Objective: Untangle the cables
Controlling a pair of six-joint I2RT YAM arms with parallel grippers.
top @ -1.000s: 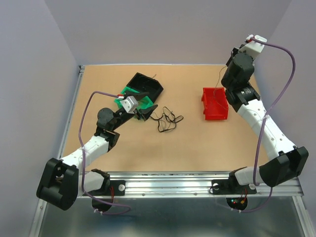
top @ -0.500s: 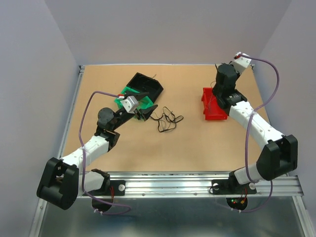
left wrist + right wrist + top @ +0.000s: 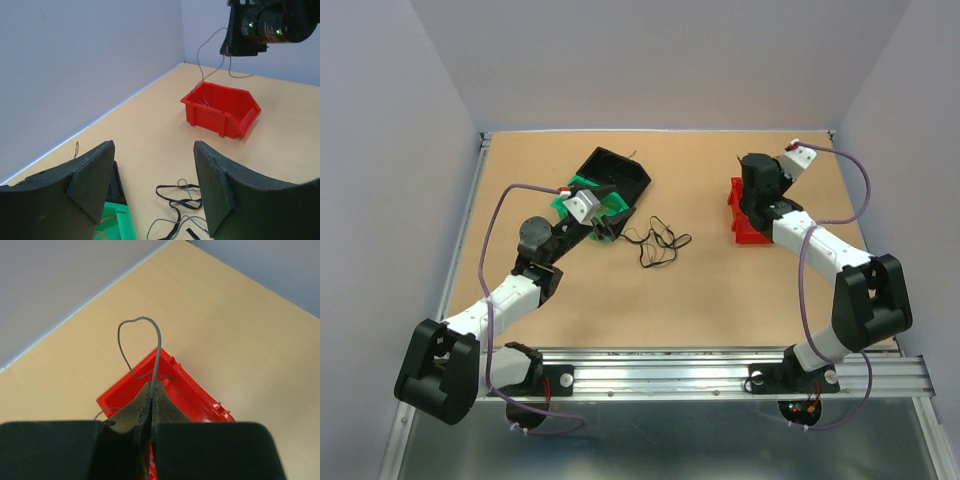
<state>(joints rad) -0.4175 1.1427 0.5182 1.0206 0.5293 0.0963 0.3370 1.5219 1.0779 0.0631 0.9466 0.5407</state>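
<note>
The left hand (image 3: 155, 192) is released, its fingers (image 3: 90, 182) spread wide, high over the tabletop (image 3: 620, 300). By its left finger sits a green bin (image 3: 582, 185), with a black bin (image 3: 618, 172) against the far side of it. The cables (image 3: 658, 243), a loose dark tangle, lie on the tabletop just ahead of its fingertips. Well beyond them stands a red bin (image 3: 220, 107). The right hand (image 3: 151, 392) hovers above that bin, clenched on a thin grey cable (image 3: 159, 347). This cable loops out past its fingertips and, in the left wrist view, trails down into the bin.
</note>
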